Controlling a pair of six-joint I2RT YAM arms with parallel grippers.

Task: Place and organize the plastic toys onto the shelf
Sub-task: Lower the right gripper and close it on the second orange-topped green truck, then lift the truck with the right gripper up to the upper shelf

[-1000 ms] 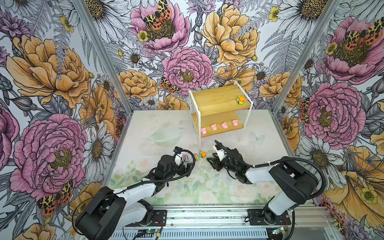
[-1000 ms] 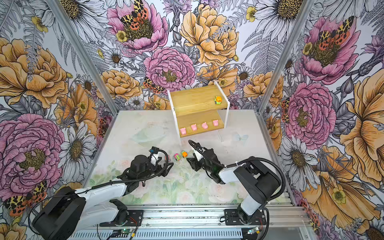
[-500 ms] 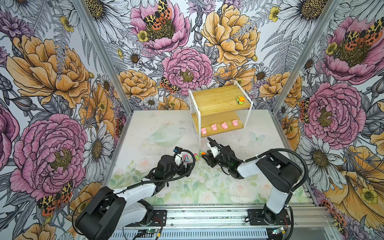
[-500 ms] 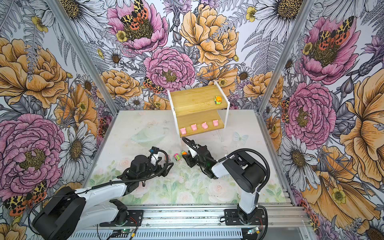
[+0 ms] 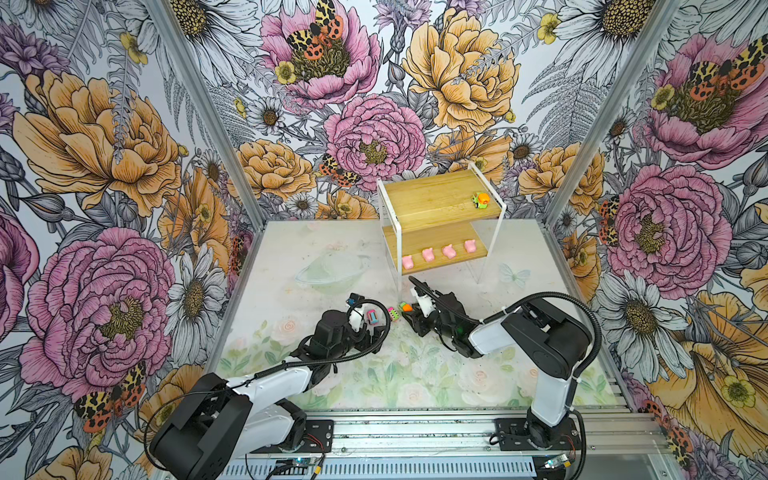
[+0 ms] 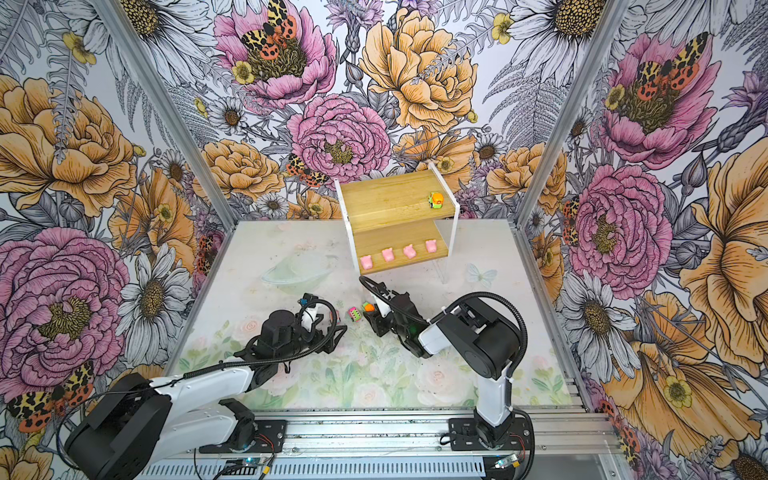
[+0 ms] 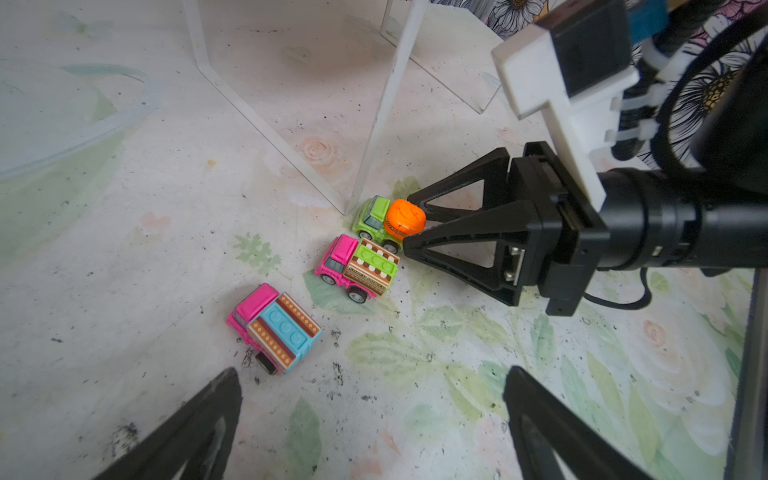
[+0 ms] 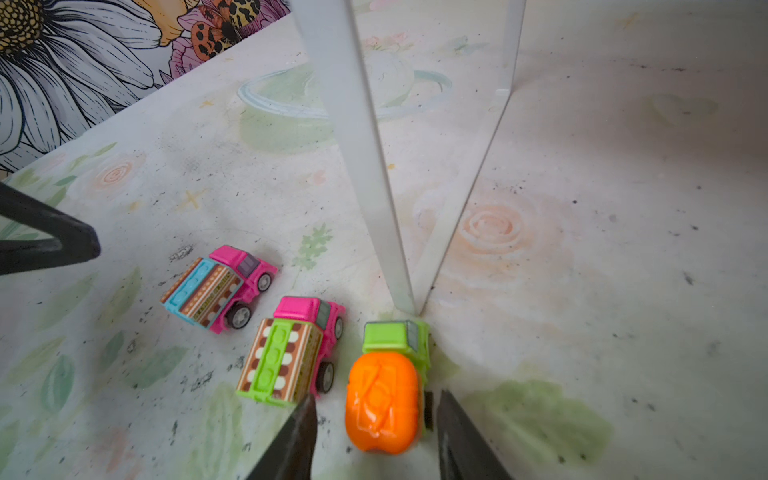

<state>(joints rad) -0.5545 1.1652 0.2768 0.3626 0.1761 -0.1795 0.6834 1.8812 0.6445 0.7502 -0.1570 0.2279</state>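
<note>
Shelf leg, green-trimmed pink car beside orange car.

Walls papered with large pink and orange flowers enclose a pale rose-printed tabletop fronted by a silver metal rail.

4 pink pigs lower shelf, orange car top

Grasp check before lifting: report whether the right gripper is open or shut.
Open. The right gripper straddles the orange-and-green car; a gap shows between car and one of its fingers.
</note>
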